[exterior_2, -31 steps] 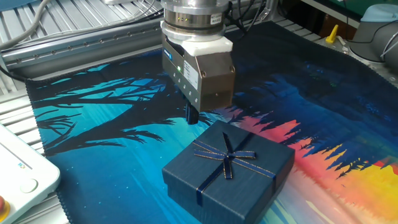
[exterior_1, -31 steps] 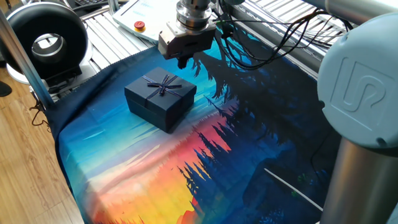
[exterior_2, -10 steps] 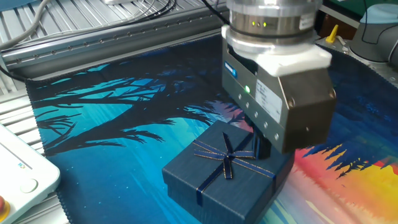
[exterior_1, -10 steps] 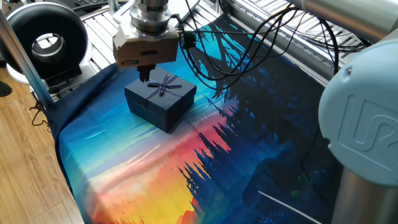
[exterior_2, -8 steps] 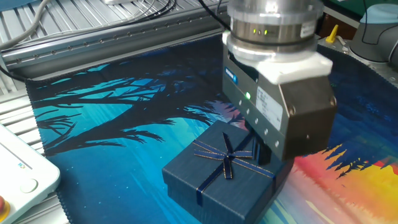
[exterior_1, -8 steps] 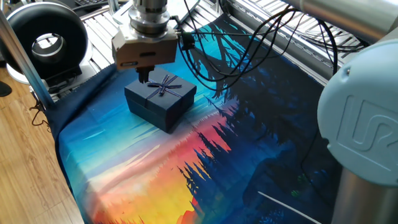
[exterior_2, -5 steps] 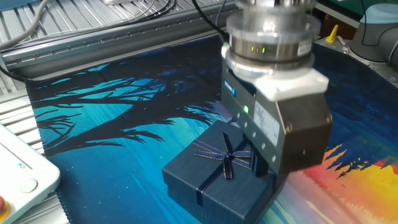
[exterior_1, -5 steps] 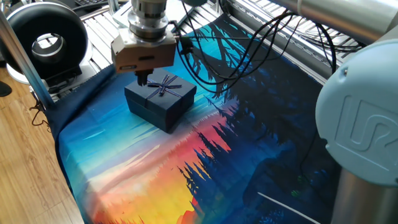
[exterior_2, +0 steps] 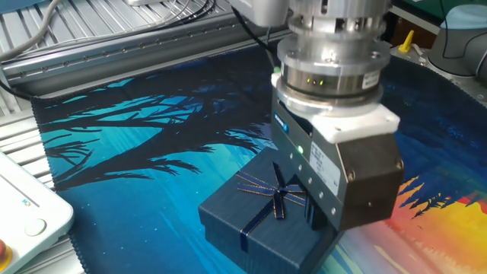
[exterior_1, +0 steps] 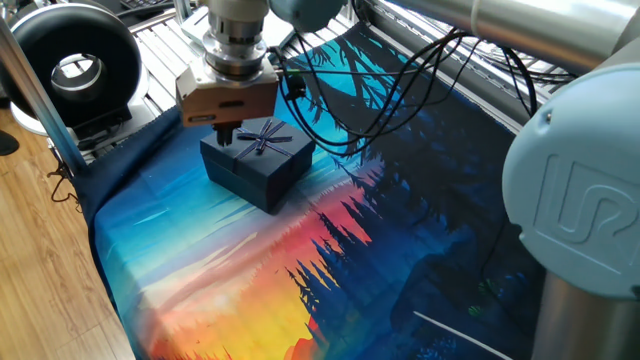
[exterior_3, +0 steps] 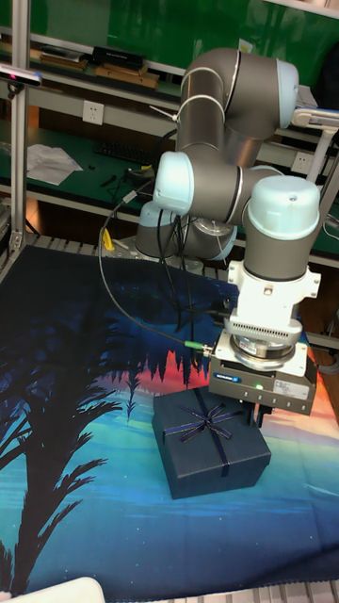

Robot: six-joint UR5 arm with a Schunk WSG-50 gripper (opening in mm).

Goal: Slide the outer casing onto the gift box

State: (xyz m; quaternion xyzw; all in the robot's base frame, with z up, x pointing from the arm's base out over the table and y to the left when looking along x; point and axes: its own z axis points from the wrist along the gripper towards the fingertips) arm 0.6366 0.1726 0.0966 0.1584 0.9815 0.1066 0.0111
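Note:
The outer casing point(exterior_1: 258, 160), a dark navy square cover with a thin ribbon bow, sits flat on the printed cloth; it also shows in the other fixed view point(exterior_2: 255, 221) and the tall fixed view point(exterior_3: 209, 448). My gripper point(exterior_1: 226, 131) points straight down over the casing's top near one edge, beside the bow. Its dark fingers point(exterior_2: 312, 215) are drawn together and hover a little above the top surface. In the tall fixed view my gripper point(exterior_3: 254, 415) stands at the casing's right rear part. The gift box is in view.
A black ring-shaped device point(exterior_1: 75, 65) stands at the table's far left corner. A white control box point(exterior_2: 23, 217) lies off the cloth on the metal rails. Black cables point(exterior_1: 400, 70) hang from the arm over the cloth. The cloth's edge point(exterior_1: 95, 215) drops off at the left.
The gripper has come from behind the casing to over its top and has risen a little in the last second. The casing has not moved.

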